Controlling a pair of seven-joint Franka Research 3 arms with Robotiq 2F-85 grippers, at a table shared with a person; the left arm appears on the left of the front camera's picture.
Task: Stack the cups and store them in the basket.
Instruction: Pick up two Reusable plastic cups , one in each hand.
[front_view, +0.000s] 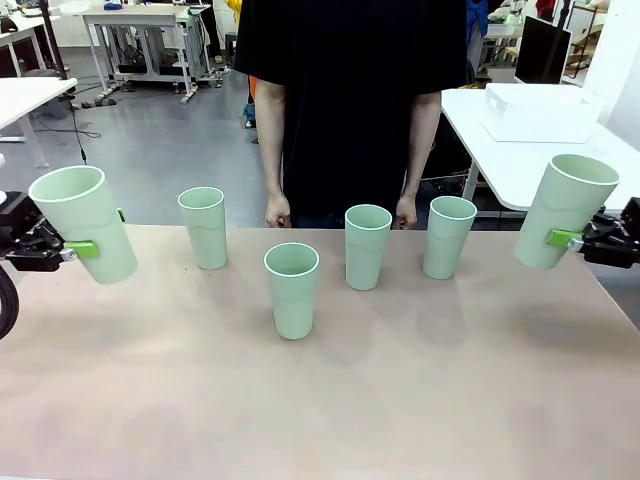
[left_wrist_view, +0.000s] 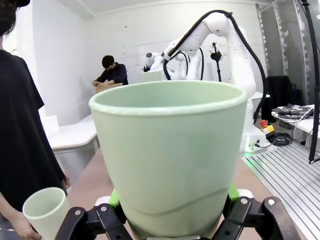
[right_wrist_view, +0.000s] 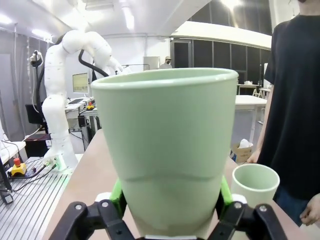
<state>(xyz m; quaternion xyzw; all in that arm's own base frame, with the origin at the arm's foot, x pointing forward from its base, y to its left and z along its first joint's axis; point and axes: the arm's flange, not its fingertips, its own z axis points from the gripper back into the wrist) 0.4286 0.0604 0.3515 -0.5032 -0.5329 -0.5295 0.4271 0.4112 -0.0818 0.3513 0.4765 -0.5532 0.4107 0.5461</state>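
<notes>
Four cups stand upright and apart on the desk (front_view: 330, 410): a cup (front_view: 203, 227) at 10 o'clock, a cup (front_view: 292, 290) nearest the centre, a cup (front_view: 367, 246) at 12 and a cup (front_view: 448, 236) at 1. Two more hang clear of it, mouths tipped outward: the left gripper (front_view: 100, 235) has its jaws pinching the left cup (front_view: 78, 212) at 9 o'clock, and the right gripper (front_view: 556, 237) has its jaws pinching the right cup (front_view: 572, 200) at 3. A person (front_view: 350, 100) stands behind the row at 12 o'clock, hands at the far desk edge, and the white basket (front_view: 540, 112) sits on a side table at 2.
</notes>
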